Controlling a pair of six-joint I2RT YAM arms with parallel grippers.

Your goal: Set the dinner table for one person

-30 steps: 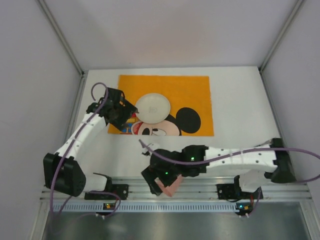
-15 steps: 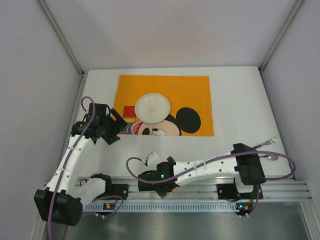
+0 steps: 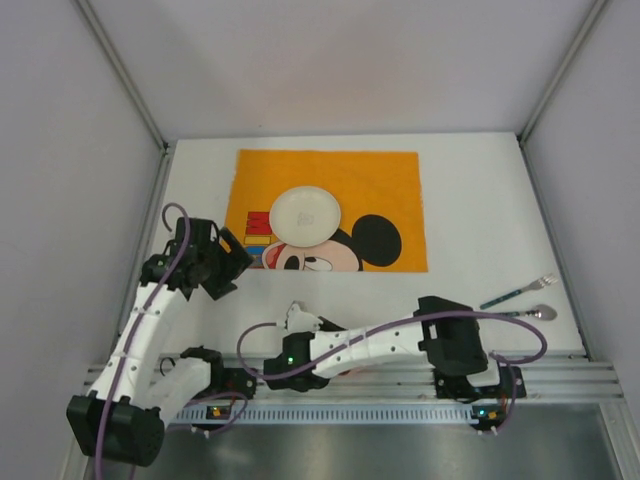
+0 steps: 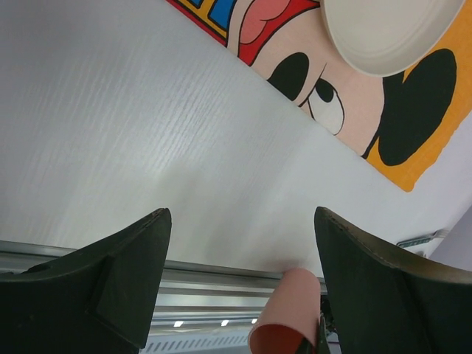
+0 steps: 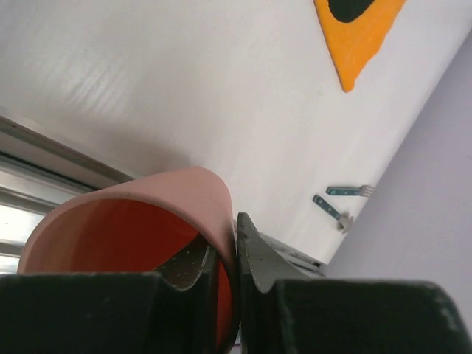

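The dinner table (image 3: 480, 200) is a white top with a silver rail along its near edge. On it lies an orange mouse placemat (image 3: 390, 180) with a white plate (image 3: 305, 213) on it. My right gripper (image 5: 236, 258) is shut on the wall of a pink cup (image 5: 133, 228), one finger inside and one outside. The cup stands upright at the near rail. In the top view the right gripper (image 3: 298, 378) covers the cup. My left gripper (image 3: 225, 268) hangs open and empty left of the placemat. The left wrist view shows the cup (image 4: 289, 313) between its open fingers, farther off.
A blue-handled fork (image 3: 520, 292) and spoon (image 3: 528, 314) lie at the table's right edge, also seen as fork (image 5: 350, 191) and spoon (image 5: 329, 209) in the right wrist view. Aluminium rails (image 3: 560, 375) run along the near edge. Grey walls close in three sides.
My right arm has folded back to the left along the near rail and its jaws have shut on the cup's wall. My left arm has drawn away from the plate toward the near left.
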